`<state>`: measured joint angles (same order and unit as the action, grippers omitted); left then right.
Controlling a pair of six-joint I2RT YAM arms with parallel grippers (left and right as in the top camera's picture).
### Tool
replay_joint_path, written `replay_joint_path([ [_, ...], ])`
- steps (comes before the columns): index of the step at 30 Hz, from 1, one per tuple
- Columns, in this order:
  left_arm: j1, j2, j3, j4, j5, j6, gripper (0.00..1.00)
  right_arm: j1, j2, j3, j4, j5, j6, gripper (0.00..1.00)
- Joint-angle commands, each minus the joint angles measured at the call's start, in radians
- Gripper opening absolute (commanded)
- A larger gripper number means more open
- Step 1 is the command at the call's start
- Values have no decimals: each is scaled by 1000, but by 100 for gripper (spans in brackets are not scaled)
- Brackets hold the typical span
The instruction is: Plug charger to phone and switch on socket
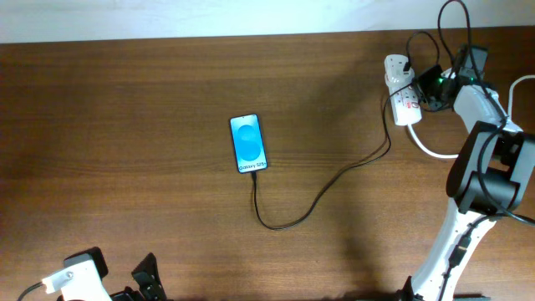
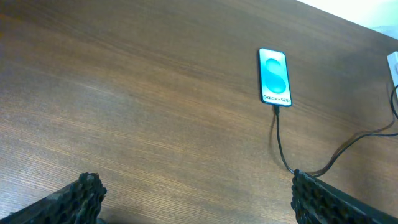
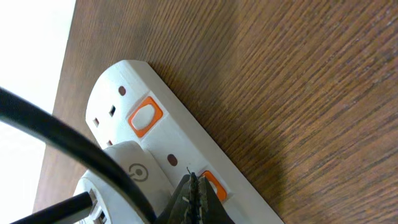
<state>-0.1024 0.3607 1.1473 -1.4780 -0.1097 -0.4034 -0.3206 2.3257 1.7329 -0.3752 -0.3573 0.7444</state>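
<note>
The phone (image 1: pixel 248 143) lies flat mid-table, blue screen lit; it also shows in the left wrist view (image 2: pixel 274 76). The black charger cable (image 1: pixel 322 196) runs from the phone's lower end in a loop toward the socket (image 1: pixel 401 94) at the back right; its tip sits at the phone's port (image 2: pixel 275 108). My right gripper (image 3: pixel 194 186) is shut, its tips against an orange switch (image 3: pixel 213 185) on the white socket (image 3: pixel 180 134), beside a white adapter (image 3: pixel 118 177). My left gripper (image 2: pixel 196 196) is open and empty at the front left, far from the phone.
A thick white cord (image 1: pixel 435 149) leaves the socket toward the table's right edge. A second orange switch (image 3: pixel 144 116) sits further along the strip. The table's back edge meets a white wall (image 1: pixel 209 17).
</note>
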Motion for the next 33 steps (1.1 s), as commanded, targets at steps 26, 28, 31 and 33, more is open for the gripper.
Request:
replay_joint_path([
  [26,0,-3,0,0,-11,12,99,60,37,13,-148,108,-75,4],
  [28,0,-3,0,0,-11,12,99,38,35,35,-178,116,-76,4],
  [31,0,-3,0,0,-11,12,99,6,30,72,-212,115,-88,4],
  [33,0,-3,0,0,-11,12,99,-5,24,90,-221,115,-111,4],
])
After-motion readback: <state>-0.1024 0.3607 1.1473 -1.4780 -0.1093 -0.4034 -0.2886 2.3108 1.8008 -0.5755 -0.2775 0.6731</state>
